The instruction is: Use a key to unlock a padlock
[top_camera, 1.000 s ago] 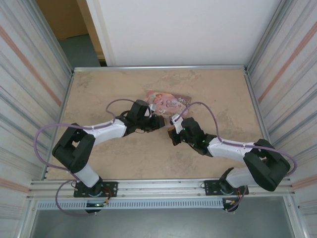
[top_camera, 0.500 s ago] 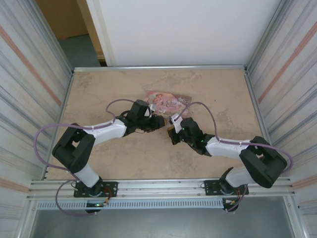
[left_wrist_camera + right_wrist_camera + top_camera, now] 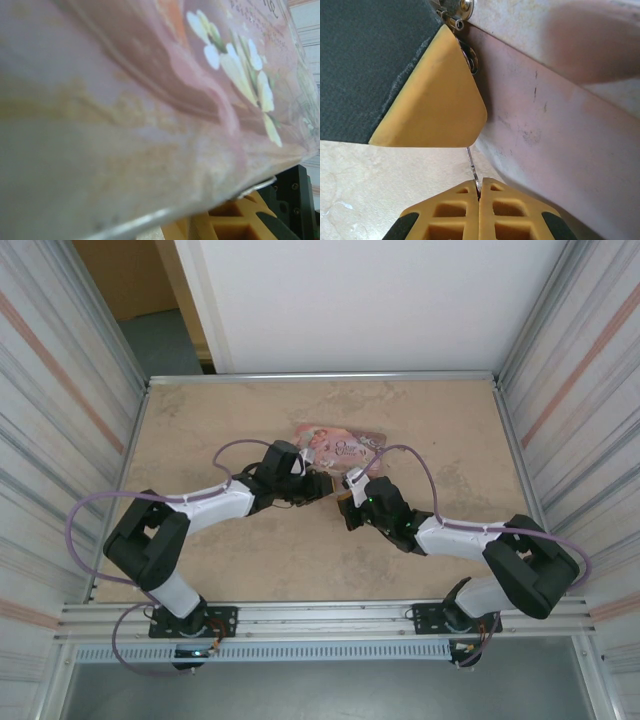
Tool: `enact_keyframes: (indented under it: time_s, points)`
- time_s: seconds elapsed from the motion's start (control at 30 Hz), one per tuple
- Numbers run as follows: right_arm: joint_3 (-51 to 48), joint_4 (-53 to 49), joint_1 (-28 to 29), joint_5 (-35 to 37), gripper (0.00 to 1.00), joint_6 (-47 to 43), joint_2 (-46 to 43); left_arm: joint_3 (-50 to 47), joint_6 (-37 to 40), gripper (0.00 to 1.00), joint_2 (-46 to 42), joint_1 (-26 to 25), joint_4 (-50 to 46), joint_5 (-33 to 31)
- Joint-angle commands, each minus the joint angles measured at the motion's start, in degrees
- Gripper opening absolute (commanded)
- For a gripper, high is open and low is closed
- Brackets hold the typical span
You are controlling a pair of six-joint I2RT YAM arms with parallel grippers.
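My right gripper (image 3: 479, 181) is shut on the key (image 3: 471, 162), a thin silvery blade that rises from between its yellow fingertips. The blade's tip disappears under a yellow finger pad (image 3: 432, 97) of the left gripper. Behind that pad a thin silvery ring (image 3: 471, 59) shows; the padlock's teal body is hidden. In the top view the left gripper (image 3: 322, 486) and right gripper (image 3: 342, 500) meet tip to tip just in front of the pink tin. In the left wrist view one yellow finger (image 3: 235, 222) shows under the tin's rim; its jaws are hidden.
The pink illustrated tin (image 3: 340, 447) lies on the beige table (image 3: 220, 420) right behind both grippers; its side wall (image 3: 560, 130) stands close to the right of the key. Its lid (image 3: 150, 100) looms over the left wrist camera. Striped walls and a white panel fence the table.
The right arm's forearm and elbow have shifted slightly left. Both grippers stay almost where they were, tip to tip at the tin.
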Motion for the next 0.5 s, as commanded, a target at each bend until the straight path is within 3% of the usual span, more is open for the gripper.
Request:
enact_keyframes:
  time_s: [0.0,0.47]
  points:
    - [-0.4,3.4,-0.2,0.4,0.0,1.8,0.4,0.4,-0.8,0.01,-3.2,0.2,2.7,2.4]
    - [-1.7,5.2,-0.6,0.4,0.0,2.8,-0.9,0.2,-0.9,0.01,-3.1,0.2,2.9,2.3]
